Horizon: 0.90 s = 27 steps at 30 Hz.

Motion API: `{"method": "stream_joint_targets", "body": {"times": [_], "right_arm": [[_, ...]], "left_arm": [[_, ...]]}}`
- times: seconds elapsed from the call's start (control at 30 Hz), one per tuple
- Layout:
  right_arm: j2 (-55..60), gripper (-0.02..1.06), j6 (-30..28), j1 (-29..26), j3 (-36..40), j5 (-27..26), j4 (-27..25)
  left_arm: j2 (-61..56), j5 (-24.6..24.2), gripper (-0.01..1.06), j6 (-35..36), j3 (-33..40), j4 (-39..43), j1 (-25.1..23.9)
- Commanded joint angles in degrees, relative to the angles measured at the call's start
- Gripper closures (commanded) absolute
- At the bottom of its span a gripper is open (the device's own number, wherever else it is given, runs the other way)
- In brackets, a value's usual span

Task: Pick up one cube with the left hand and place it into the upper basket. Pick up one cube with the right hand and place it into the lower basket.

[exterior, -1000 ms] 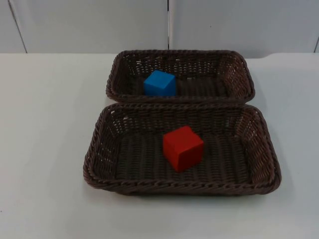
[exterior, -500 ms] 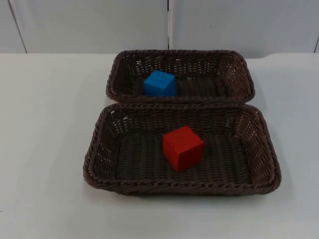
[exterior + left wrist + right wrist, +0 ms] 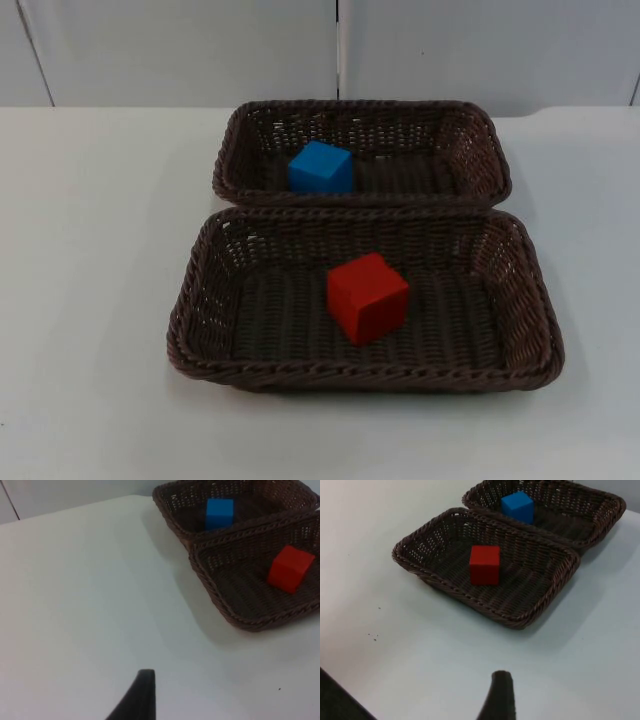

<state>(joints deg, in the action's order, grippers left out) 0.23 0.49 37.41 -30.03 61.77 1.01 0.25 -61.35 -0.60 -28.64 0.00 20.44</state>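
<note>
1. Only the right gripper has moved since the earlier frames; both cubes sit as before.
2. The upper basket [image 3: 362, 152], a rectangular dark brown wicker tray, holds the smooth blue cube [image 3: 321, 168] left of its middle.
3. Touching its front rim, the larger lower basket [image 3: 366, 300], of the same weave, holds the red cube [image 3: 367, 297] near its centre.
4. The left gripper [image 3: 136, 700] waits over the white table [image 3: 90, 300], left of the lower basket; I cannot tell its opening.
5. The right gripper [image 3: 498, 697] waits right of that basket, opening likewise unclear.
</note>
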Motion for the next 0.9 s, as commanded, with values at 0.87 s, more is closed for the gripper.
{"method": "stream_joint_targets", "body": {"times": [0.87], "right_arm": [[-0.2, -0.01, -0.1, -0.1, 0.5, 0.1, 0.1]], "left_arm": [[-0.2, -0.2, 0.0, -0.8, 0.3, -0.6, 0.1]]}}
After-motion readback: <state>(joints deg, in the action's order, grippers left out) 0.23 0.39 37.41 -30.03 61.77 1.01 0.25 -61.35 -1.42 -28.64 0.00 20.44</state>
